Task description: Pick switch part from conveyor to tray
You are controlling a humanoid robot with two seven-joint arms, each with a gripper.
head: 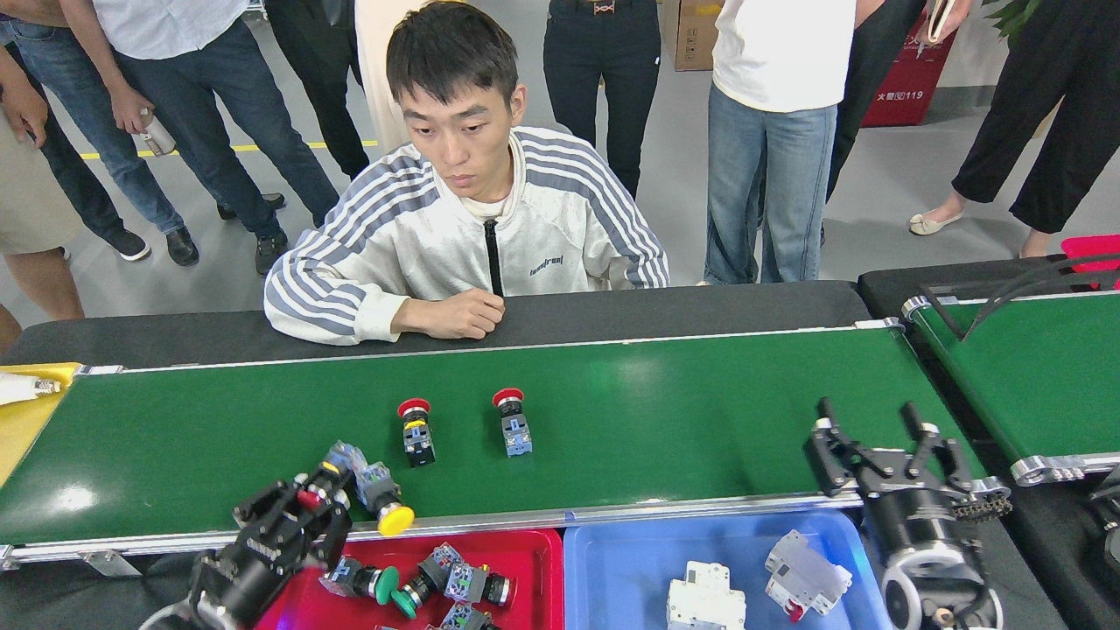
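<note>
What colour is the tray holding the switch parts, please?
Red tray, shown best in the head view.

A black table point(665, 308) carries the setup. On it lies the long green conveyor point(700, 411) with silver edge rails. A second, shorter green belt point(1041, 367) sits just beside it at the right end. A yellow surface point(26, 420) adjoins the left end.

On the long belt: two red-capped switches point(416, 432) point(511, 423), side by side near the middle, apart from each other. A yellow-capped switch point(385, 500) lies at the near rail.

Along the near edge stand a red tray point(542, 560), holding several switches, and a blue tray point(612, 569), holding two white breakers; the trays touch.
</note>
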